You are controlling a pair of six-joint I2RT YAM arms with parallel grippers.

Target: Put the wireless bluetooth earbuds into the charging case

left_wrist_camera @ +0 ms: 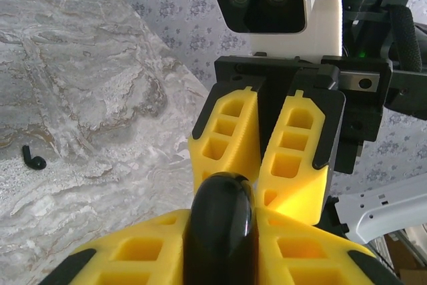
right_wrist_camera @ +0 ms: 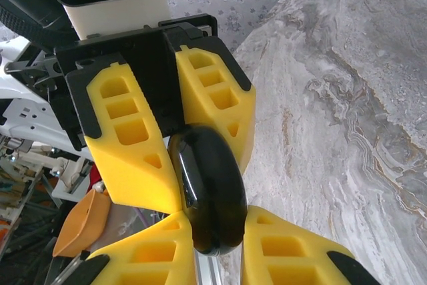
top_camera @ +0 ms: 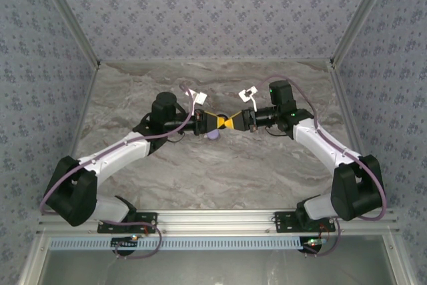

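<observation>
Meeting over the table, left gripper and right gripper both clamped on charging case, one earbud lying apart.

Glossy black round puck-shaped charging case is hanging edge-on above the grey marble counter. It's being pinched from opposite sides by the yellow fingers of the left gripper and the right gripper, with its curved rim sticking out between the tips. One tiny black curved earbud is lying loose on the counter, well apart from the case.
</observation>
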